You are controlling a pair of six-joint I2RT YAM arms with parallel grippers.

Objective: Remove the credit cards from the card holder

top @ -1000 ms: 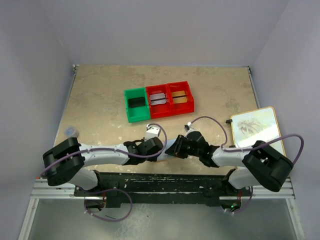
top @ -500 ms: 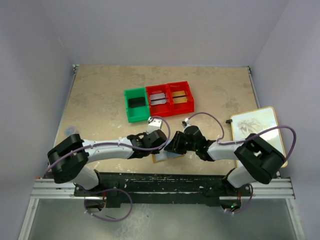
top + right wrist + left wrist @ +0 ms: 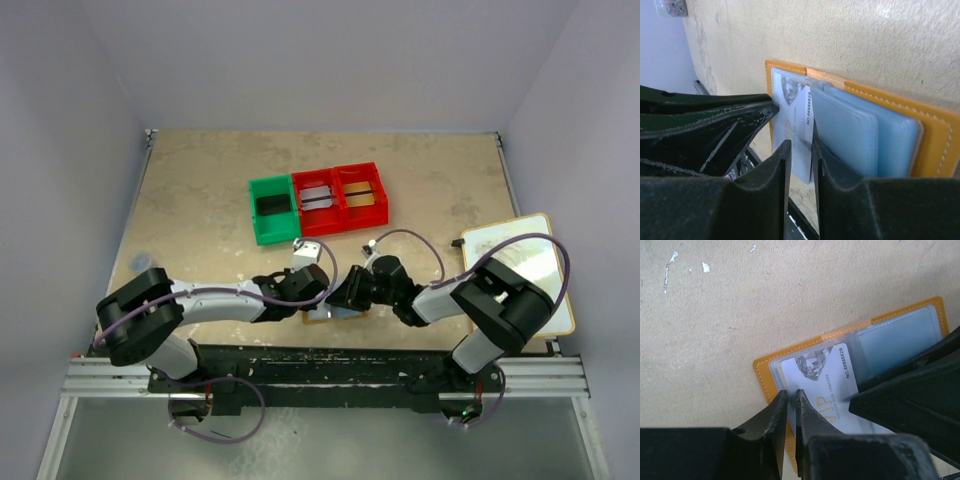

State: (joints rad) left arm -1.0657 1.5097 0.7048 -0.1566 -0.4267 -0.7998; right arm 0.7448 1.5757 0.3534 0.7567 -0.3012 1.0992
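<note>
One pale card (image 3: 820, 382) in card holder (image 3: 765, 376)

Left gripper (image 3: 791, 395) closed (right gripper (image 3: 801, 143) ajar)

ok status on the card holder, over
Left end effector nearly shut at edge of pale credit card. Right end effector narrowly open over card holder. Card partly pocketed. End effectors close together.

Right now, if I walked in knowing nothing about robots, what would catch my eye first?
At the table's near edge, the left gripper and right gripper meet nose to nose, fingers nearly together at a pale card marked VIP in the open orange-tan card holder. Behind them, mid-table, stands a bright row of a green bin and two red bins. A white board lies at the right.
</note>
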